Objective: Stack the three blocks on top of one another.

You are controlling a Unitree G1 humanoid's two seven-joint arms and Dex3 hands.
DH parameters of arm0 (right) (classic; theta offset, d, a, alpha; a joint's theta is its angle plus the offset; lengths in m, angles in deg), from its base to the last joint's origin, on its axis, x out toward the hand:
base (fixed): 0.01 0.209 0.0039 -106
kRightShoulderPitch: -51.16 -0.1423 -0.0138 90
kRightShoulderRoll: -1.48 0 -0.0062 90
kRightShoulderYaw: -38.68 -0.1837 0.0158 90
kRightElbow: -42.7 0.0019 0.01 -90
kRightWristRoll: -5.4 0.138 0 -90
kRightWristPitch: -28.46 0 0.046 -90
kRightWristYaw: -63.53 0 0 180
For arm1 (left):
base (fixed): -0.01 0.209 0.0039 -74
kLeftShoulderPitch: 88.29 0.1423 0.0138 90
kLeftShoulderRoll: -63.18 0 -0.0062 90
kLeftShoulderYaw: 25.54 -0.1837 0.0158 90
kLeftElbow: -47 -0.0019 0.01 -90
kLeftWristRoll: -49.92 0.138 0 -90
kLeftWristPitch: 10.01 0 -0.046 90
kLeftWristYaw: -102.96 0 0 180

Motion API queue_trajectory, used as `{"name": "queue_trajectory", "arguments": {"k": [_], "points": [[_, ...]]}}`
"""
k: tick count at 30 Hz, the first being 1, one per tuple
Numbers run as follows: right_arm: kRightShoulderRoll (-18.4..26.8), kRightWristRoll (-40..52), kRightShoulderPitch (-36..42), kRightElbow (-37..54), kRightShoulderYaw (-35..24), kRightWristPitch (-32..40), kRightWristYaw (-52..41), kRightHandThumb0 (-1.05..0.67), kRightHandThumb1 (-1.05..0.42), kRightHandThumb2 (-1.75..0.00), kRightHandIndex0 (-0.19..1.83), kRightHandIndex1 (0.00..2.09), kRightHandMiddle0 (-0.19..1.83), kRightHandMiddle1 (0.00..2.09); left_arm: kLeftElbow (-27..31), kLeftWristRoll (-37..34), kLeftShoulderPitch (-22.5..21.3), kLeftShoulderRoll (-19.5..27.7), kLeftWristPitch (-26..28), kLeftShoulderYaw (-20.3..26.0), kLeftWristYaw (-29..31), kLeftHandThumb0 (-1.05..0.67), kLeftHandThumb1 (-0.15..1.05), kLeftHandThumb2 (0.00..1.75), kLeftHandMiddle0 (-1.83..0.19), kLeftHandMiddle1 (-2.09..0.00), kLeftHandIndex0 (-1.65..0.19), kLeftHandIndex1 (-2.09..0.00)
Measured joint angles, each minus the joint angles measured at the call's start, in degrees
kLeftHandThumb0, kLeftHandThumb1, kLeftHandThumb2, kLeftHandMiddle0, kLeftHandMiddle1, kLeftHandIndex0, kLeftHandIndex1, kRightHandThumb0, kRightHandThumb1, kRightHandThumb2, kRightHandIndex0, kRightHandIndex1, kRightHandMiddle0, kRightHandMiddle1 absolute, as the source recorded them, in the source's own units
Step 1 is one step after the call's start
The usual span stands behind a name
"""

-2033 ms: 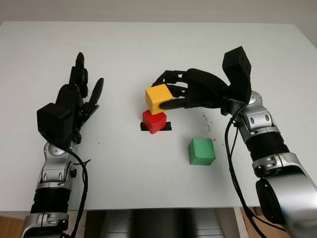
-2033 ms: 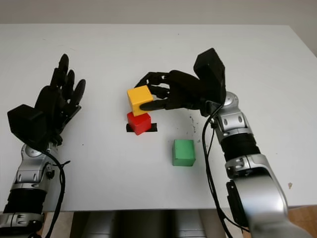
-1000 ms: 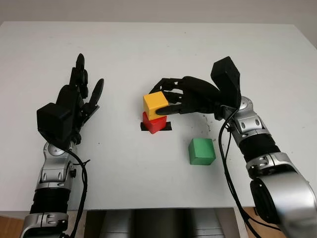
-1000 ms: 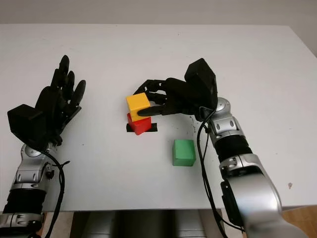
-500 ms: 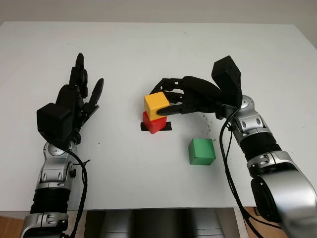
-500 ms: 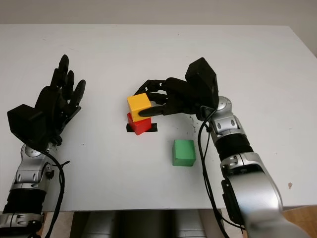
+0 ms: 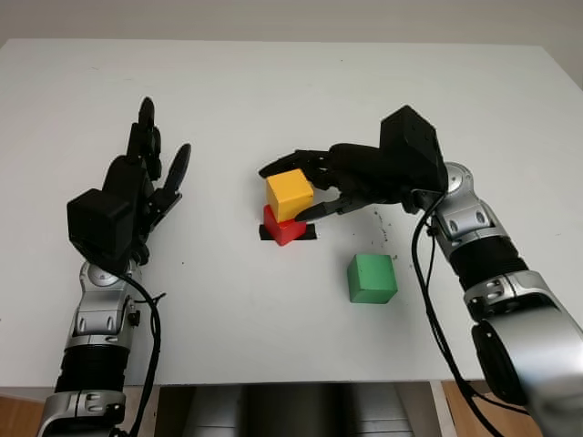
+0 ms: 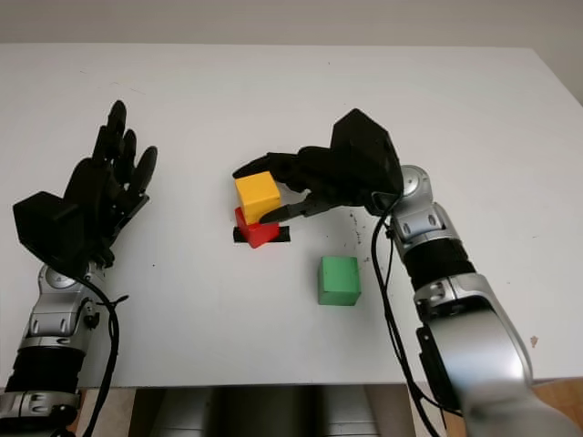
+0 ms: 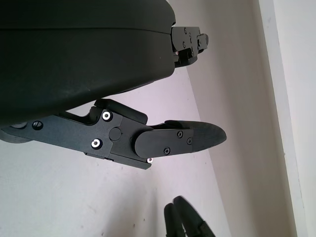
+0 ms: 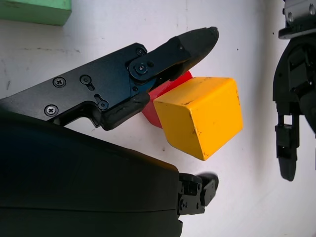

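stack: yellow wooden cube (image 7: 290, 193) sits on red wooden cube (image 7: 284, 227), frame centre
right hand (image 7: 314, 187): fingers loose around the yellow cube, seemingly not touching
left hand (image 7: 137, 191): open, left of frame
green wooden cube (image 7: 372, 278): alone, lower right of the stack

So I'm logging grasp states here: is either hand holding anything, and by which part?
Nothing is held. The right hand is open around the yellow block, which sits on the red block; the left hand is open.

Head stereo looks down; wrist cameras sit close.

The yellow block (image 8: 258, 196) sits on the red block (image 8: 252, 231) — the right hand (image 8: 305, 187) open around it; green block (image 8: 339, 279) apart, left hand (image 8: 96, 202) open over the desk (image 8: 291, 100).
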Motion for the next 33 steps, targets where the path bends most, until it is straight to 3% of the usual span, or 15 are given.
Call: {"name": "queue_trajectory", "arguments": {"k": [7,10,14,18,22,28,33], "points": [[0.9,2.6,2.3,4.4,-1.5,-1.9,-0.8,-0.94,-0.89,-0.06,-0.19,0.00,-0.19,0.00,0.0,0.1,0.0,0.0,-0.1,0.0,-0.1,-0.60,1.05,0.44,0.10,-0.05,0.11,-0.05],[2.5,4.0,3.6,9.7,-3.5,1.9,0.9,-0.94,-0.89,-0.06,-0.19,0.00,-0.19,0.00,0.0,0.4,0.0,0.0,-0.5,0.0,-0.3,-0.59,1.05,0.45,0.10,-0.05,0.11,-0.05],[7.3,5.1,5.2,21.2,-7.4,10.7,4.1,-0.81,-0.93,-0.07,-0.19,0.00,-0.19,0.00,0.0,0.5,0.1,-0.1,-0.8,0.0,-0.5,-0.59,1.05,0.45,0.11,-0.05,0.11,-0.05],[13.4,2.9,6.6,33.5,-12.1,16.2,11.0,-0.73,-0.93,-0.06,-0.10,0.05,-0.01,0.09,1.8,0.5,0.8,-0.1,0.7,-0.1,-0.5,-0.61,1.05,0.45,0.12,-0.05,0.13,-0.05],[19.6,2.9,9.7,42.0,-15.9,20.4,11.5,-0.63,-0.90,-0.05,0.16,0.10,0.42,0.15,2.3,0.7,1.3,-0.1,1.7,-0.1,-0.8,-0.63,1.05,0.44,0.11,-0.05,0.12,-0.05],[27.5,-1.4,20.2,53.5,-16.3,20.3,9.5,-0.79,-0.92,-0.06,0.22,0.08,0.47,0.09,1.9,0.4,1.2,-0.6,0.9,0.0,-1.7,-0.62,1.05,0.43,0.11,-0.05,0.12,-0.05],[28.9,0.8,24.9,59.7,-18.8,20.9,8.6,-0.72,-0.91,-0.06,0.18,0.05,0.45,0.06,1.4,-0.6,1.1,-1.8,0.8,-0.1,-1.7,-0.61,1.05,0.42,0.10,-0.06,0.11,-0.06]]}}
